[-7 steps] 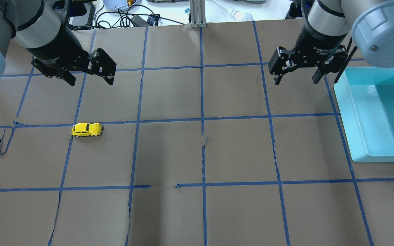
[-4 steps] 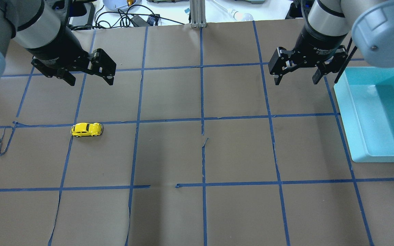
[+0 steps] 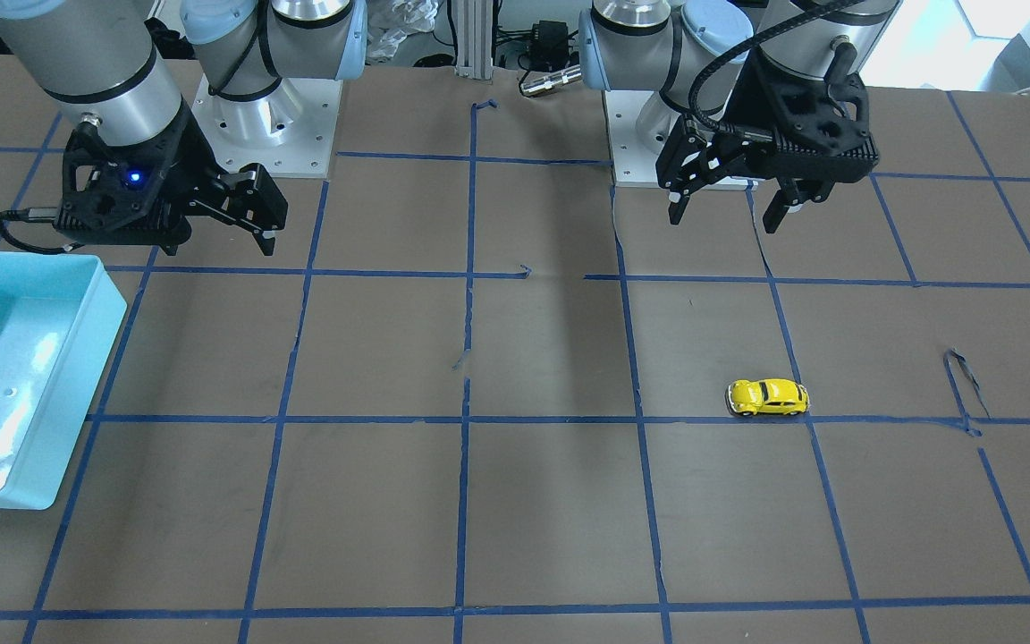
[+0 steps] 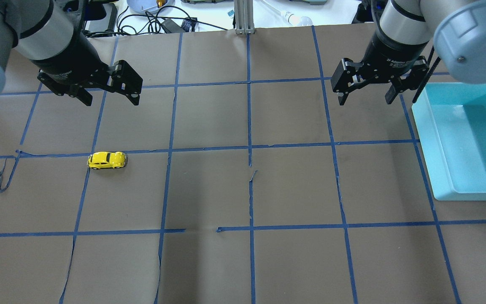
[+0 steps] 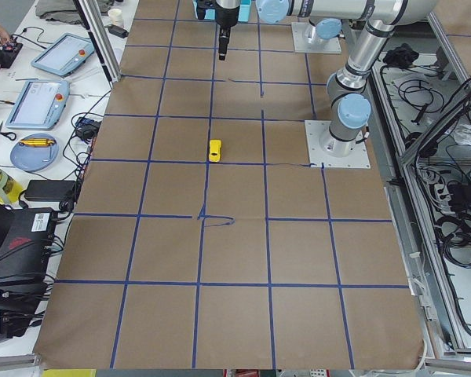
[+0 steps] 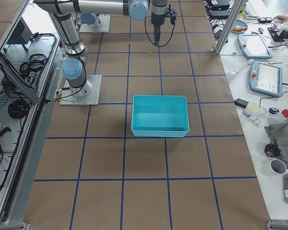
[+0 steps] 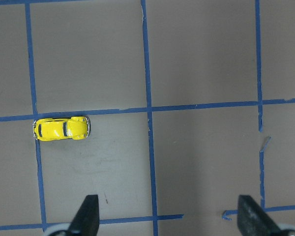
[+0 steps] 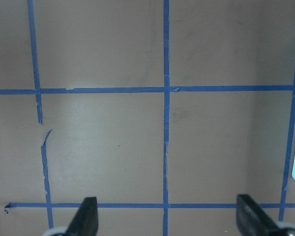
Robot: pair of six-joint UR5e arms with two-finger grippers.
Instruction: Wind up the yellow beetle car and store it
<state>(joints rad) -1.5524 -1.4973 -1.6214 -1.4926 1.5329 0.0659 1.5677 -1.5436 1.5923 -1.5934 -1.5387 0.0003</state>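
The yellow beetle car [image 4: 106, 160] stands on its wheels on the brown paper, at a blue tape crossing on the left half of the table. It also shows in the front view [image 3: 767, 397], the left side view [image 5: 215, 150] and the left wrist view [image 7: 62, 128]. My left gripper [image 4: 110, 97] is open and empty, held above the table well behind the car. My right gripper [image 4: 366, 98] is open and empty, held high beside the turquoise bin [image 4: 440, 139]. In the front view the left gripper [image 3: 728, 217] is on the right and the right gripper [image 3: 267, 243] on the left.
The turquoise bin is empty and sits on the right half of the table; it also shows in the front view [image 3: 68, 394] and the right side view [image 6: 160, 133]. Blue tape lines grid the brown paper, loose in places [image 4: 3, 179]. Cables and devices lie beyond the far edge.
The left arm has not moved. The car, the bin and the right arm have not moved.
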